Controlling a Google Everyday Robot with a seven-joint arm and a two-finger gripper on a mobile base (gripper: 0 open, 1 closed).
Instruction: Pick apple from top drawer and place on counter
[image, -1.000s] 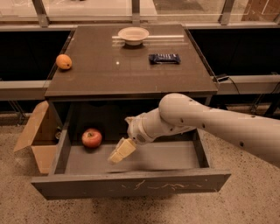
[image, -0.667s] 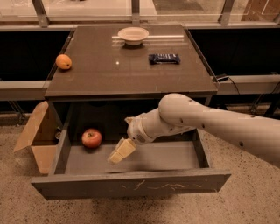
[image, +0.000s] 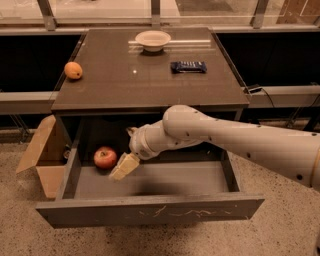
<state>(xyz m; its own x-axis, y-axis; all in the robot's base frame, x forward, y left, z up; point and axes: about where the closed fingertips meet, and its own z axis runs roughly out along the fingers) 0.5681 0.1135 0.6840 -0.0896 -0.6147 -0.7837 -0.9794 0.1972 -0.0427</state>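
The red apple (image: 105, 157) lies in the back left of the open top drawer (image: 150, 210), whose scratched front panel faces me. My gripper (image: 123, 150) is inside the drawer, just right of the apple and a little apart from it. It is open and empty; one pale finger (image: 124, 166) points down toward the drawer floor. The white arm (image: 240, 142) reaches in from the right. The dark glossy counter (image: 150, 80) lies above the drawer.
On the counter are an orange fruit (image: 73, 70) at the left edge, a white bowl (image: 153, 40) at the back and a dark snack packet (image: 188, 66). An open cardboard box (image: 42, 155) stands on the floor left of the drawer.
My gripper has moved a little to the left, closer to the apple. The apple and the drawer have not moved.
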